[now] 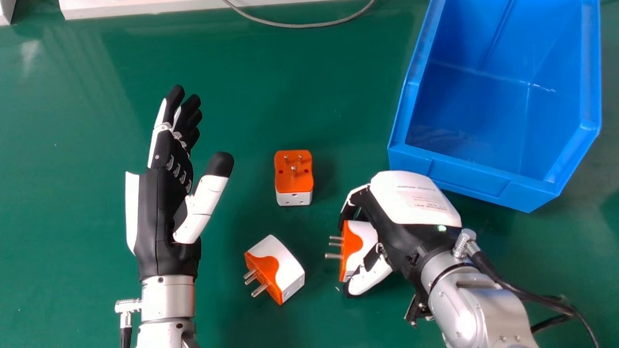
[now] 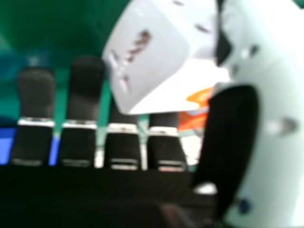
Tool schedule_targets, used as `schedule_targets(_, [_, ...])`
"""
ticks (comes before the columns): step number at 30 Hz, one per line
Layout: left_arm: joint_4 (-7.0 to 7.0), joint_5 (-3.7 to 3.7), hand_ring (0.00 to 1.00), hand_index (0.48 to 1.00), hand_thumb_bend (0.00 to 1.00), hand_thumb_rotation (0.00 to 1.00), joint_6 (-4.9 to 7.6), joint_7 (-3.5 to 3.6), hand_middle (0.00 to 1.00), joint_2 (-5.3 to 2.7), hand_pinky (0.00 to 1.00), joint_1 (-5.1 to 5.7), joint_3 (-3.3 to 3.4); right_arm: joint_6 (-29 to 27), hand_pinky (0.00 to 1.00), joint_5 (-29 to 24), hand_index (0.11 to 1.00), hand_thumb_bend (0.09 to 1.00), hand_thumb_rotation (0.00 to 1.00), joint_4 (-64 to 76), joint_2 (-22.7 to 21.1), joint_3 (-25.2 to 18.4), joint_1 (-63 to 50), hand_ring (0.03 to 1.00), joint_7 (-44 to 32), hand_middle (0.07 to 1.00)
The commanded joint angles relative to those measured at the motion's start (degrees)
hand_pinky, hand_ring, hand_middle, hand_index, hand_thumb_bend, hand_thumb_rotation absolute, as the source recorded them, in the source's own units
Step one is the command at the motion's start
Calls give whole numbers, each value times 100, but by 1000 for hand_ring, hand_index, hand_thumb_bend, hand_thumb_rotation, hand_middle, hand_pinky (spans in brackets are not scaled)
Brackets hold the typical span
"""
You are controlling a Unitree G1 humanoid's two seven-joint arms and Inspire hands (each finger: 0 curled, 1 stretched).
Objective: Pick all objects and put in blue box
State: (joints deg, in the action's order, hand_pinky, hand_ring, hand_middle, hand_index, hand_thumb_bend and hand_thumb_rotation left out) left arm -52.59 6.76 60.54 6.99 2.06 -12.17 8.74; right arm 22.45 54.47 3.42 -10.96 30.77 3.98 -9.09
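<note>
From above, the head view is looking forward and steeply down over the tabletop (image 1: 79, 63), reaching its far edge from some way off. The right hand view is sitting at the right hand (image 1: 413, 206), facing across its fingers toward a white-and-orange adapter (image 1: 364, 240) at very close range. Both views are sharing that adapter, hand and some green tabletop.

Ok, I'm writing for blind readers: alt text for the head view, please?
Robot's right hand grips an orange-and-white plug adapter near a blue box; two similar adapters lie on a green table between it and the open left hand.
</note>
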Motion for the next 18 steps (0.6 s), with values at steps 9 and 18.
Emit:
schedule_targets(9, [74,-91,916,921,954,666,93,-48,912,-39,941,-13,-9,-867,333,-640,527,510,1,-83,272,-392,-422,397,1651,505])
schedule_targets(18, [73,-112,915,922,953,669,88,-83,913,-33,941,-13,-12,-1149,342,-791,526,510,0,-244,326,-466,-437,395,2091,500])
